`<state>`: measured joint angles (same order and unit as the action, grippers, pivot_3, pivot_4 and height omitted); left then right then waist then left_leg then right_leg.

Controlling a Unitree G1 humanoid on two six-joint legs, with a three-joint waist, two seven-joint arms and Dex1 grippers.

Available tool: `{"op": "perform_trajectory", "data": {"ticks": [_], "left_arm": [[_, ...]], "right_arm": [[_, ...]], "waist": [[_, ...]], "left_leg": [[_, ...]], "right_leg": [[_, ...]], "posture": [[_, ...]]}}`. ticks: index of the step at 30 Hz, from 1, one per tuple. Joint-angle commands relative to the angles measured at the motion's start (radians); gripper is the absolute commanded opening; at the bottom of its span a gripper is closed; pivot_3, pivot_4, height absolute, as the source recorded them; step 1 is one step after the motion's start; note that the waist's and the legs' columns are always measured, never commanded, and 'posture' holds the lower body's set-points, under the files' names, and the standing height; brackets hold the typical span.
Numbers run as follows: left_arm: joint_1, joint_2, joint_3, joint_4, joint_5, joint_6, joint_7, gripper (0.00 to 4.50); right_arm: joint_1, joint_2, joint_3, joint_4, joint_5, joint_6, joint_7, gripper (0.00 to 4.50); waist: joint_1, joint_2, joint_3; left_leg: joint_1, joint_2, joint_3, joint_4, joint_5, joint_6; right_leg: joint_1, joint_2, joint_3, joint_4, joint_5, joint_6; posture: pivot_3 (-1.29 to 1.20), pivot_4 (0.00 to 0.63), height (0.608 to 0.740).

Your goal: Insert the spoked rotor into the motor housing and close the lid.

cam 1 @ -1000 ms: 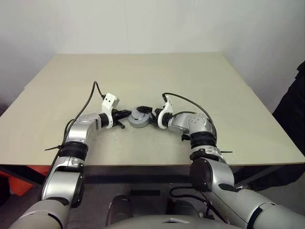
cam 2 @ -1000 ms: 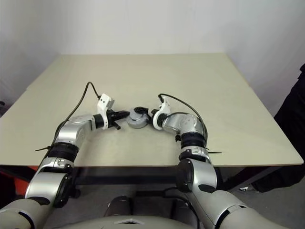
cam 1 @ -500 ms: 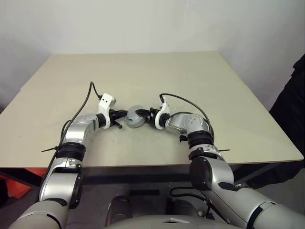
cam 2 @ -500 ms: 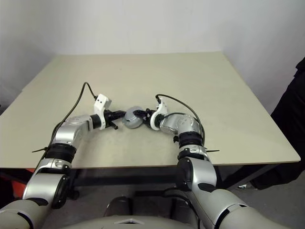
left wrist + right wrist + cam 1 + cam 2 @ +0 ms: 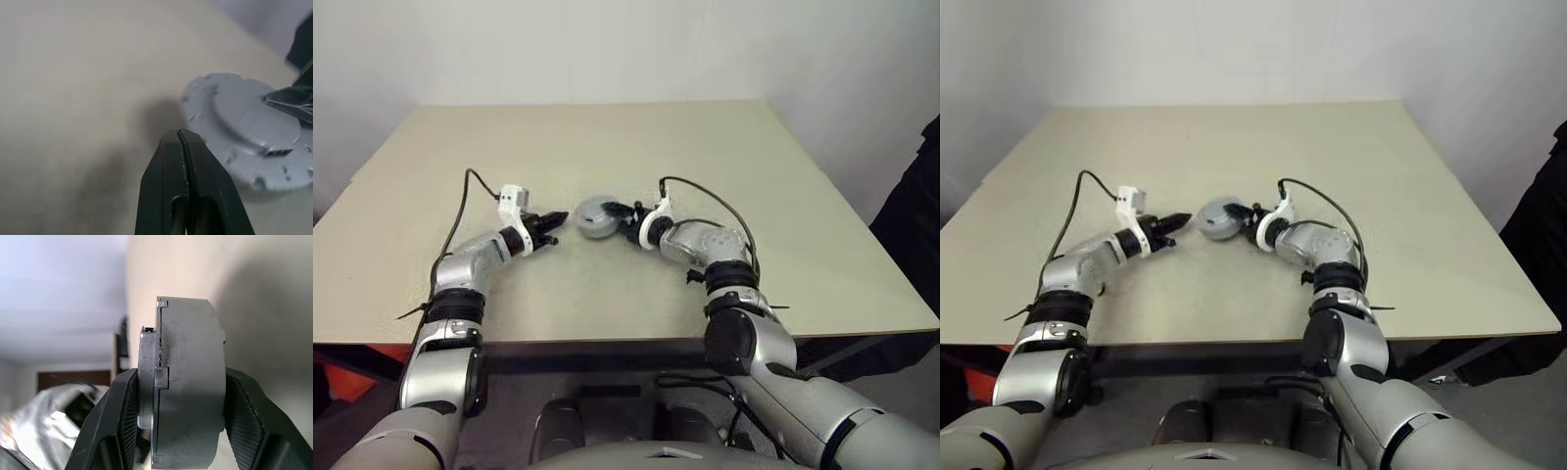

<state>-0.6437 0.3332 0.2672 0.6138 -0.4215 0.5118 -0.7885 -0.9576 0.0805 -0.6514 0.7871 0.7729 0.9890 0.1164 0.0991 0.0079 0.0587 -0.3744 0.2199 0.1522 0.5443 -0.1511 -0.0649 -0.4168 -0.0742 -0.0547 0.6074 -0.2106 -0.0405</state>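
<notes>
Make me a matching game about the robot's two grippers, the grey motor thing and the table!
Things:
1. left gripper
2. right gripper
3. motor housing with lid
4. table

States:
A. beige, underneath everything
B. fingers shut, holding nothing
C. grey, squeezed between two black fingers
D. clamped on the grey casing

Pairs: 1-B, 2-D, 3-C, 4-A

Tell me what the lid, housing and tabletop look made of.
Lid: likely cast metal, matte grey, faint scuffs, notched edge.
Motor housing: same dull grey, probably metal, fine scratches along its side wall.
Table: smooth beige top, probably laminate; can't confirm.
</notes>
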Motion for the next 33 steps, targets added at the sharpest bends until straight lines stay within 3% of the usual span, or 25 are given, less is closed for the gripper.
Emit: {"op": "perform_trajectory", "data": {"ticks": [1,4,7,17,29,33], "left_arm": [[-0.01,0.001,0.074,-0.051,-0.096,0.06,0.019,0.0],[0.012,-0.008,0.143,-0.096,-0.214,0.156,0.0,0.0],[0.008,-0.027,0.273,-0.106,-0.374,0.251,0.044,0.64],[0.012,-0.085,0.41,-0.16,-0.654,0.457,0.178,4.08],[-0.037,-0.157,0.316,-0.165,-0.666,0.512,0.246,4.08],[-0.022,-0.155,0.32,-0.169,-0.684,0.497,0.254,3.16]], "right_arm": [[-0.084,0.003,-0.046,-0.036,0.105,-0.012,0.006,2.01],[-0.123,0.02,-0.05,-0.042,0.143,0.001,-0.009,2.01],[-0.153,0.038,-0.036,-0.056,0.165,0.024,-0.024,2.01],[-0.133,0.085,0.049,-0.141,0.193,0.147,-0.056,2.01],[-0.102,0.102,0.095,-0.222,0.205,0.186,-0.067,2.01],[-0.091,0.095,0.112,-0.24,0.188,0.149,-0.066,2.01]], "waist": [[0.0,0.0,0.0],[0.0,0.0,0.0],[0.0,0.0,0.0],[0.027,-0.002,0.001],[0.033,-0.004,0.003],[0.027,-0.005,0.003]], "left_leg": [[0.0,0.0,0.0,0.0,0.0,0.0],[-0.002,0.0,0.0,0.0,0.0,0.001],[-0.003,0.001,0.001,0.001,0.0,0.0],[-0.004,0.002,0.0,0.003,0.0,0.0],[-0.005,0.002,-0.001,0.004,0.001,-0.001],[-0.005,0.002,-0.001,0.004,0.001,-0.001]], "right_leg": [[0.0,0.0,0.0,0.0,0.0,0.0],[-0.002,0.0,0.0,0.0,0.0,0.0],[-0.003,0.0,-0.001,0.0,0.0,-0.001],[-0.003,0.001,-0.002,0.001,0.001,-0.001],[-0.003,0.001,-0.002,0.001,0.004,0.005],[-0.003,0.001,-0.002,0.001,0.004,0.005]], "posture": [[0.0,0.0,0.74],[0.0,0.0,0.74],[0.0,0.0,0.74],[0.0,0.0,0.74],[0.0,0.0,0.74],[0.0,0.0,0.74]]}}
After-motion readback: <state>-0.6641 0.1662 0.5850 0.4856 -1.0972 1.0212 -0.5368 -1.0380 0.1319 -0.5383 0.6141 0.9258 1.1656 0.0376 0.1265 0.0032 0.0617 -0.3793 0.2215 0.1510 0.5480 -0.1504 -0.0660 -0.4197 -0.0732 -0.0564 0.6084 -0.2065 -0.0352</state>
